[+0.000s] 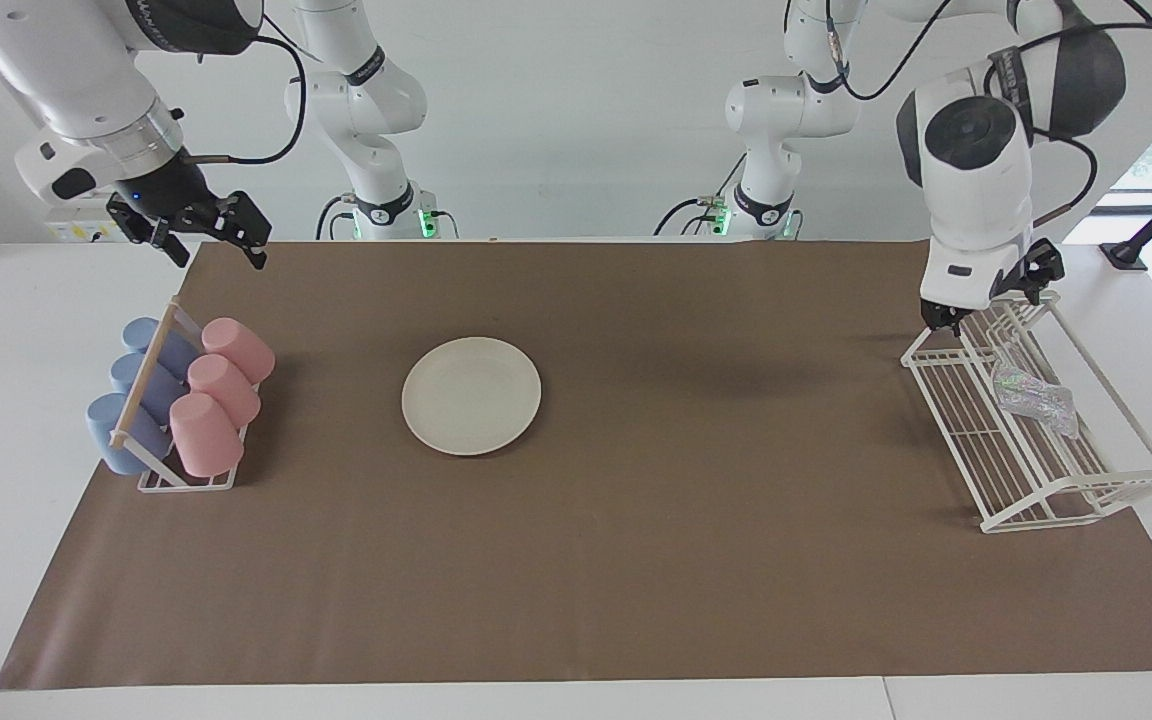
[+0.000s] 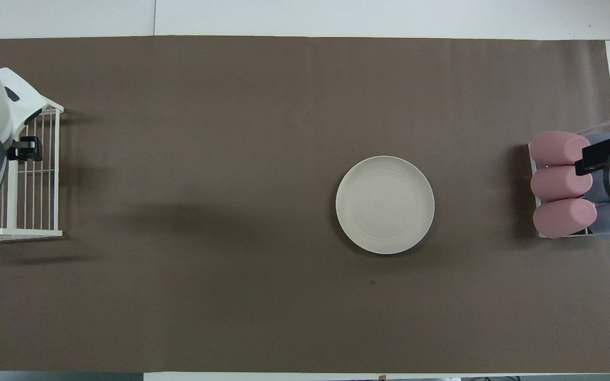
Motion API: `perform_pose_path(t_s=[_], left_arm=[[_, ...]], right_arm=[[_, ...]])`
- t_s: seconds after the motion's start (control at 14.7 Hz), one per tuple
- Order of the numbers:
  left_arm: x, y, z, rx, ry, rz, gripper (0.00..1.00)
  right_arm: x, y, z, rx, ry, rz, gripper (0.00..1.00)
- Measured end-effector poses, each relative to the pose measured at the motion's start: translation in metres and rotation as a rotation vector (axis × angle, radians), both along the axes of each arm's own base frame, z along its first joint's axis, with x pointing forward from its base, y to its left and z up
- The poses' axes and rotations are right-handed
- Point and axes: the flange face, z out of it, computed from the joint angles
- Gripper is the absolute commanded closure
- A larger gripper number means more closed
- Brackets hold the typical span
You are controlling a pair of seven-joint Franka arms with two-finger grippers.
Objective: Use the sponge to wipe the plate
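Observation:
The cream-white plate [image 1: 471, 395] lies on the brown mat, somewhat toward the right arm's end of the table; it also shows in the overhead view [image 2: 385, 205]. The shiny silvery sponge [image 1: 1036, 398] lies in a white wire rack [image 1: 996, 455] at the left arm's end. In the overhead view the left arm hides the sponge. My left gripper [image 1: 989, 296] hangs open and empty over the middle of the rack, short of the sponge. My right gripper [image 1: 219, 262] is open and empty, up in the air over the middle of the cup rack.
A small rack [image 1: 186, 482] at the right arm's end holds three pink cups [image 1: 221, 390] and three blue cups [image 1: 141, 385] standing upside down. The brown mat [image 1: 696, 560] covers most of the table.

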Motion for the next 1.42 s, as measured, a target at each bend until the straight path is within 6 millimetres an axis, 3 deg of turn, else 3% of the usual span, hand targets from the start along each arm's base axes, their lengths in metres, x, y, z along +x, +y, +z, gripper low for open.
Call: perform_pose_path(t_s=[0.27,0.54,1.02,1.15,1.22,1.42], left_arm=[[0.018,0.003,-0.064,0.140,0.037,-0.140,0.00],[0.018,0.007,-0.096,0.187,0.068,-0.204,0.00],[0.021,0.030,-0.099,0.187,0.051,-0.202,0.00],[0.022,0.032,-0.100,0.184,0.047,-0.206,0.12],[0.022,0.032,-0.100,0.182,0.044,-0.208,0.25],[0.022,0.034,-0.100,0.182,0.043,-0.206,0.81]], right_arm=[[0.005,-0.009,0.003,-0.011,-0.047,-0.015,0.00],[0.007,-0.023,0.004,-0.020,-0.067,-0.189,0.00],[0.003,0.056,-0.015,-0.073,0.002,-0.875,0.00],[0.001,0.066,-0.014,-0.078,0.006,-1.011,0.00],[0.001,0.067,-0.014,-0.072,0.007,-1.074,0.00],[0.000,0.071,-0.025,-0.040,-0.010,-1.274,0.00]])
